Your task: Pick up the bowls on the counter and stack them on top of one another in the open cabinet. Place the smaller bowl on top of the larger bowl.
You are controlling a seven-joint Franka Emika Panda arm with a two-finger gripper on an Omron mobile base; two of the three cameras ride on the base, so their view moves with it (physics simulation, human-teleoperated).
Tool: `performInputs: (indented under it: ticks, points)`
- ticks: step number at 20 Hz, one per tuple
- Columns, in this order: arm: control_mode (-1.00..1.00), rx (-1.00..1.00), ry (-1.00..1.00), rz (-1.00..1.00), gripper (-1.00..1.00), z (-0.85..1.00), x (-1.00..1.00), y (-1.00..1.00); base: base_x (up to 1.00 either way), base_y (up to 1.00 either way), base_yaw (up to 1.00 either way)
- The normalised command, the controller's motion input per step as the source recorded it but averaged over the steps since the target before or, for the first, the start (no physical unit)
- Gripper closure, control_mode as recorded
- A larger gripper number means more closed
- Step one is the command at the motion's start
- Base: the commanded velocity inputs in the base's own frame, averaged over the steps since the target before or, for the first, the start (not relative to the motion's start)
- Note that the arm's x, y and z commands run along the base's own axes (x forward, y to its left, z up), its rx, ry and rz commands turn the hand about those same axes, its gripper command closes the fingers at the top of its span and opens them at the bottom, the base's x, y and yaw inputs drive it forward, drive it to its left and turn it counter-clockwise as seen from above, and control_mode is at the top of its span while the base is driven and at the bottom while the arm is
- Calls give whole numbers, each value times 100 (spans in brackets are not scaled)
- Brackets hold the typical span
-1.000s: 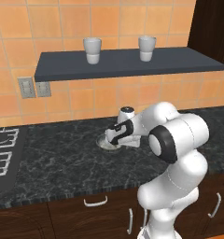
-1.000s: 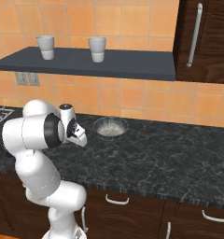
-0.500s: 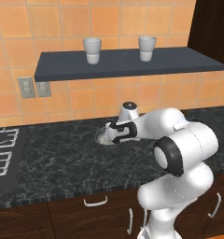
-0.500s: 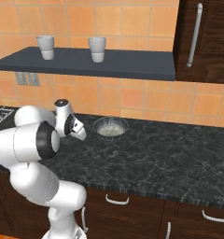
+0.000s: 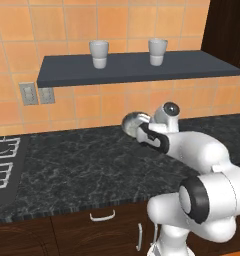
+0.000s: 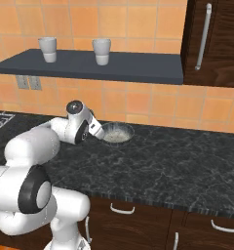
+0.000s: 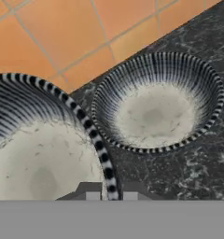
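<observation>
Jaws closing either side of a bowl rim, one tip inside, one outside, at 6 o'clock in the hand view; gripping the bowl (image 7: 39, 154), lifted clear of the worktop (image 5: 82, 165) and riding in front of the wrist in the left base view. Judging this one the smaller, though nearness to the camera is making size hard to read. Sitting at 1 o'clock from it, the other bowl (image 7: 156, 102) resting upright on the black slab just beside the tiled wall, mouth facing up, apparently the larger. Being round, neither is showing a long axis; the held one is appearing tilted, opening toward the camera.

Standing on the open cabinet (image 6: 138, 73) at 12 o'clock above: two white cups (image 6: 102, 51), no bowl yet. Judging the task barely begun: one bowl in hand, none shelved, stacking not yet done.
</observation>
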Motion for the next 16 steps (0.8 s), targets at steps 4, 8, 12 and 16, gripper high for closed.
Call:
performInputs:
  ticks: [4, 8, 12, 16]
  points:
    - [-100, 8, -3, -24, 100, 36, 34, -100, 0, 0, 0]
    - [-100, 6, 4, -23, 100, 0, 51, -100, 0, 0, 0]
    - [-100, -3, 6, -3, 100, -14, 7, -21, 0, 0, 0]
    - [-100, -7, 3, 0, 100, -41, 13, 0, 0, 0, 0]
